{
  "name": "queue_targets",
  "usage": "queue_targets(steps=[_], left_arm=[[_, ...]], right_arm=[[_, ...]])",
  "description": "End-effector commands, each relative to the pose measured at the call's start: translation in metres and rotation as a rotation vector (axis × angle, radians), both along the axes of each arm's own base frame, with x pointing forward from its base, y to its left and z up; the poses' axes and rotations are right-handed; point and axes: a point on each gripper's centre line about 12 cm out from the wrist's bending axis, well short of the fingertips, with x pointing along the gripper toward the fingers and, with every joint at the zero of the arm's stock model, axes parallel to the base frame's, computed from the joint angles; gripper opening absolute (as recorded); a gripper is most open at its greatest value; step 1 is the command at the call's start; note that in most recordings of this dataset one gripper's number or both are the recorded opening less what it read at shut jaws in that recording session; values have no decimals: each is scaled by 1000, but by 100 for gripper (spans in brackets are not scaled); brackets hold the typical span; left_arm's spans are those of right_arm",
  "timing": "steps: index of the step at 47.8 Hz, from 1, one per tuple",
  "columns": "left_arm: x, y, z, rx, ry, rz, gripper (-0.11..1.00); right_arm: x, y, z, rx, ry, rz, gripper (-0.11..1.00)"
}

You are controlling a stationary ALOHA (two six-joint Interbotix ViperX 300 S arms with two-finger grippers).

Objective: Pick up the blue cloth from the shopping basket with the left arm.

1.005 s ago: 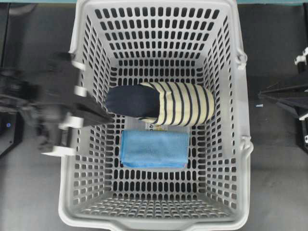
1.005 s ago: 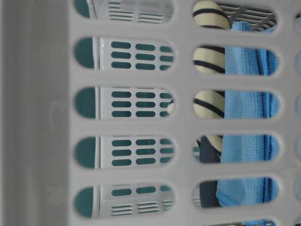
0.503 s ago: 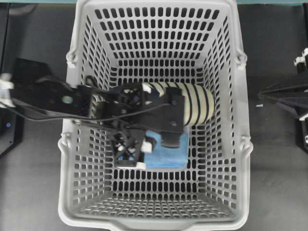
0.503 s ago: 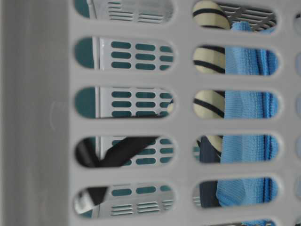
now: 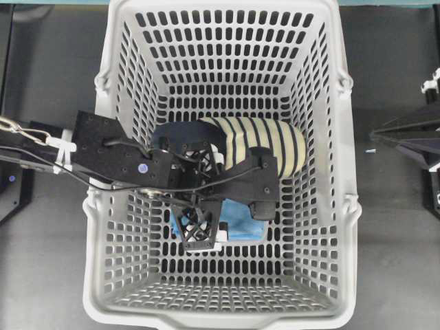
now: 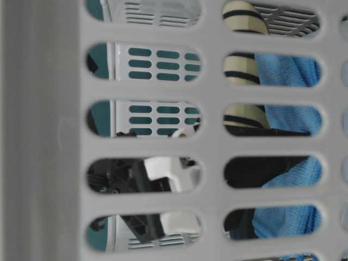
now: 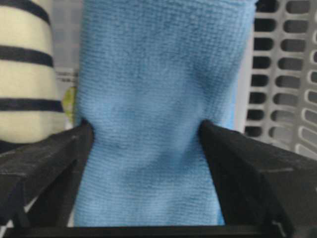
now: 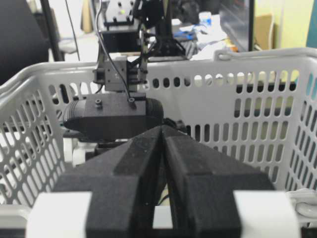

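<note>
Blue cloth (image 7: 151, 124) flat on the shopping basket (image 5: 347, 137) floor beside the striped slipper (image 5: 265, 144), long axis along it. Left claw (image 7: 146, 134) clamped on cloth, plain only in wrist view. Right claw (image 8: 163, 144) together, outside.

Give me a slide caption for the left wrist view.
Left gripper pinching the blue cloth in the shopping basket, striped slipper alongside.
</note>
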Motion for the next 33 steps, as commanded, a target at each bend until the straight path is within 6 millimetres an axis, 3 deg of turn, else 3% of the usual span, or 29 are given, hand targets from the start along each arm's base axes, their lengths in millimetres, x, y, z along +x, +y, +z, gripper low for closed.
queue_targets(steps=[1, 6, 13, 19, 33], left_arm=[[0, 0, 1, 2, -9, -3, 83], [-2, 0, 0, 5, 2, -5, 72], [-3, 0, 11, 5, -7, -4, 34], [0, 0, 39, -4, -69, -4, 8], [0, 0, 146, -2, -189, -18, 7]], right_arm=[[1, 0, 3, 6, -8, -1, 0], [1, 0, 0, 5, -3, 1, 0], [0, 0, -1, 6, -2, -1, 0], [0, 0, -2, 6, 3, -1, 0], [-1, 0, -3, 8, 0, -1, 0]])
